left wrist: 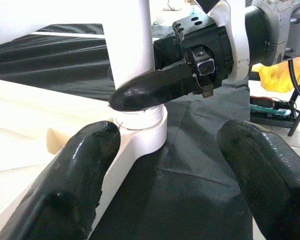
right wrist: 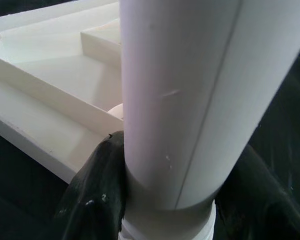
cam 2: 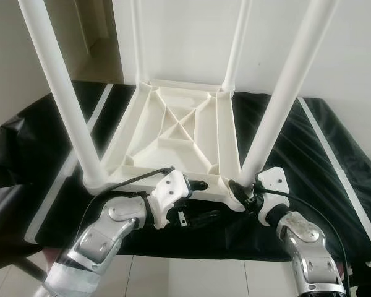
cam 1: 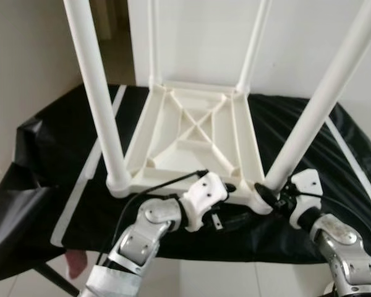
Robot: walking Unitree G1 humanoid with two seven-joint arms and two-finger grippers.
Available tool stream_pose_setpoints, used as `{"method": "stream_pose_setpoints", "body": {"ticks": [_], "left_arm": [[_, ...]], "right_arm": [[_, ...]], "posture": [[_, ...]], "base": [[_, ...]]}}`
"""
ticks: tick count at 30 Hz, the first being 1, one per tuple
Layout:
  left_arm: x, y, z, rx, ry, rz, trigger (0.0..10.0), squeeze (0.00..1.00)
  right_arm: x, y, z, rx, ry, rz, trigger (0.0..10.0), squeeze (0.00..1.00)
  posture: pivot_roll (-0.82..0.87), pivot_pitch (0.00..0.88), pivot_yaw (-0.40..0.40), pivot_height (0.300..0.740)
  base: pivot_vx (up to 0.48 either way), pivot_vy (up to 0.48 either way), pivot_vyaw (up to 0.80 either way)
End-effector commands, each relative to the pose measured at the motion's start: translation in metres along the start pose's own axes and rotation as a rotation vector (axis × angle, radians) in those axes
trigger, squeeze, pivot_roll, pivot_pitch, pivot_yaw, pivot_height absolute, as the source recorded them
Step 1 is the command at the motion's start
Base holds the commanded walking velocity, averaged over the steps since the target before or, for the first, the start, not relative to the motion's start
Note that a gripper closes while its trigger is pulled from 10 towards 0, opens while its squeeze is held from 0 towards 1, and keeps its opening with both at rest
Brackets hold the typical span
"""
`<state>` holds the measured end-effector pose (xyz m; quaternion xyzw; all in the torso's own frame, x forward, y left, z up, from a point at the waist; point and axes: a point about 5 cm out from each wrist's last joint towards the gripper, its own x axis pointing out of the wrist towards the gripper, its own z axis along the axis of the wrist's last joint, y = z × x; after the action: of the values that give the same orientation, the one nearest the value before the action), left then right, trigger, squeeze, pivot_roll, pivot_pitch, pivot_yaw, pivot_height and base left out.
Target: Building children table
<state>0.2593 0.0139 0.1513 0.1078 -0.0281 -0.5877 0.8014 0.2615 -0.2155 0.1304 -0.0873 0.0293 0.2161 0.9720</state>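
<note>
A white children's table lies upside down on a black sheet, with its legs pointing up. My right gripper is shut on the base of the near right leg, just above its corner socket. The right wrist view shows the black fingers pressed against both sides of that leg. My left gripper is open at the table's near edge, close to the same corner. Its fingers stand wide apart with the table's corner and black sheet between them. The near left leg stands free.
The black sheet drapes over a low surface, with white strips along its left and right sides. A white wall rises behind. Pale floor tiles run along the near edge, and a yellow item and cables lie off to the side.
</note>
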Motion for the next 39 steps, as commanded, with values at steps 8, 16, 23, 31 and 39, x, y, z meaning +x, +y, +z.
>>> {"method": "stream_pose_setpoints", "body": {"ticks": [8,16,23,31,39], "left_arm": [[0.001,0.004,0.003,0.003,0.001,0.027,10.0,0.0],[0.001,0.003,0.003,0.0,-0.002,0.028,10.0,0.0],[0.0,0.001,0.003,-0.006,-0.003,0.025,10.0,0.0],[0.001,0.001,0.004,-0.011,-0.005,0.029,10.0,0.0],[0.002,-0.001,0.004,-0.02,-0.012,0.027,10.0,0.0]], "right_arm": [[0.001,-0.001,-0.009,0.034,0.016,-0.107,10.0,0.0],[0.006,0.007,-0.002,0.077,-0.047,-0.277,10.0,0.0],[0.01,0.02,-0.003,0.212,-0.034,-0.505,10.0,0.0],[0.019,0.039,-0.012,0.317,0.024,-0.729,10.0,0.0],[0.025,0.045,-0.009,0.359,0.016,-0.754,10.0,0.0]], "posture": [[-0.03,0.0,-0.027,0.74],[-0.03,0.0,-0.028,0.74],[-0.03,0.0,-0.03,0.74],[-0.02,0.0,-0.043,0.74],[-0.03,0.0,-0.045,0.74]], "base": [[0.0,0.0,0.0],[0.0,0.0,0.0],[0.0,0.0,0.0],[0.0,0.0,0.0],[0.0,0.0,0.0]]}}
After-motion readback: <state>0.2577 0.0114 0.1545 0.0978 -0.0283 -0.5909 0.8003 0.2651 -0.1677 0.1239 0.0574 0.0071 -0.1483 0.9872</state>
